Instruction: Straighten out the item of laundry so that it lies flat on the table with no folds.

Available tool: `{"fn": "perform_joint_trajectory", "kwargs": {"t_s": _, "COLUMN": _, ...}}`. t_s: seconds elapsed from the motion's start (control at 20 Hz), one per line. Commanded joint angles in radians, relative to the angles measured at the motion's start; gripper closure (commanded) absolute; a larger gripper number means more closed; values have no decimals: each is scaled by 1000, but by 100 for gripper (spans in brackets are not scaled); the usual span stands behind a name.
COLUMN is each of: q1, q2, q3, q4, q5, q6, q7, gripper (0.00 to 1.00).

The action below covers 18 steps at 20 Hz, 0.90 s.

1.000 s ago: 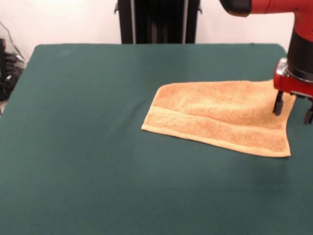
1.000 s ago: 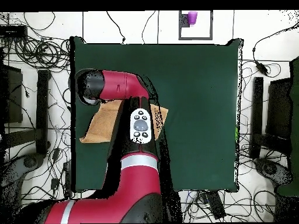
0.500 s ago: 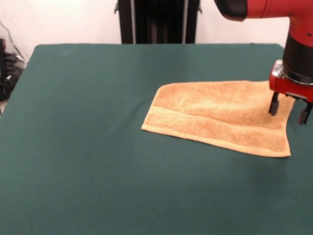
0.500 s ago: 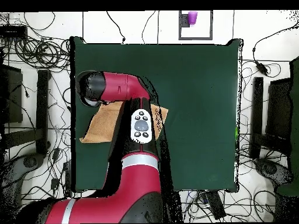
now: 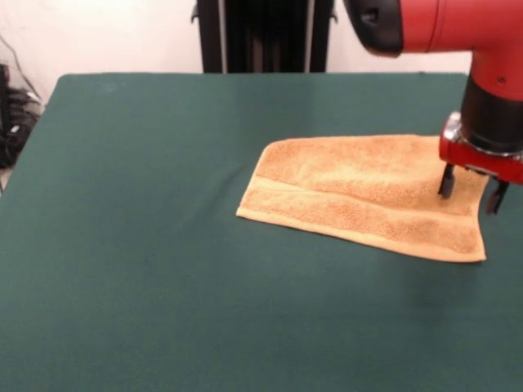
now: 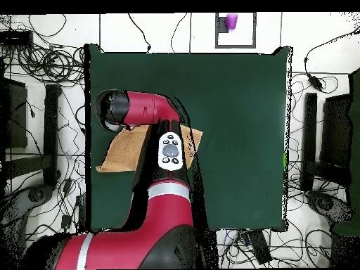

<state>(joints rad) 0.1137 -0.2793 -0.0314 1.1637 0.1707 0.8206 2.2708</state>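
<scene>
Released black-fingered pincer [image 5: 467, 189] hovered over the right end of the orange-tan fluffy terry towel [image 5: 368, 196], which lay folded double on the dark green felt worktop [image 5: 147, 245], probably positioned to grasp the top layer.

I have bare tabletop [image 5: 147, 245] across most of its width; only the towel [image 5: 368, 196] lies by one side edge, under the gripper [image 5: 471, 185].

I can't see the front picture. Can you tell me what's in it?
An orange-tan towel lies on a big dark green table, toward the right side. A red robot arm comes down from the top right, and its open claw hangs over the towel's right end.
</scene>
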Motion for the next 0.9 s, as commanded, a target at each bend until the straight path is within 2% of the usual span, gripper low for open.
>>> {"fn": "perform_joint_trajectory", "kwargs": {"t_s": 0.05, "q1": 2, "q2": 128, "q3": 48, "q4": 106, "q5": -37, "q6": -76, "q7": 83, "gripper": 0}}
{"fn": "perform_joint_trajectory", "kwargs": {"t_s": 0.4, "q1": 18, "q2": 172, "q3": 30, "q4": 91, "q5": -47, "q6": -125, "q7": 95, "gripper": 0}}
{"fn": "perform_joint_trajectory", "kwargs": {"t_s": 0.9, "q1": -5, "q2": 137, "q3": 55, "q4": 123, "q5": -39, "q6": -137, "q7": 60, "gripper": 0}}
